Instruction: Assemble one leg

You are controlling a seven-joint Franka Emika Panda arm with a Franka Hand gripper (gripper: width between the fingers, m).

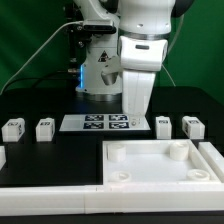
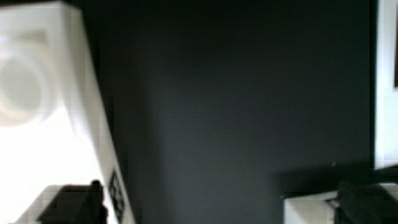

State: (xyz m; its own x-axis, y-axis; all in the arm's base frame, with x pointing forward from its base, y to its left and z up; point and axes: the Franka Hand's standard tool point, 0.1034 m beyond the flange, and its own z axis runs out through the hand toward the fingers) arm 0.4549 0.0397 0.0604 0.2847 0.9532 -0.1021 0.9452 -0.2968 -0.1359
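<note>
Green backdrop (image 1: 22,35) behind black table (image 1: 60,152)

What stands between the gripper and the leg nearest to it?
Nothing visible does. In the exterior view the gripper hangs close to the nearest leg, with only bare table between them. The marker board lies flat and blocks nothing.

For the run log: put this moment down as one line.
gripper: open, empty | place: beside tray | legs: four loose, none held | step: leg assembly not yet begun
</note>
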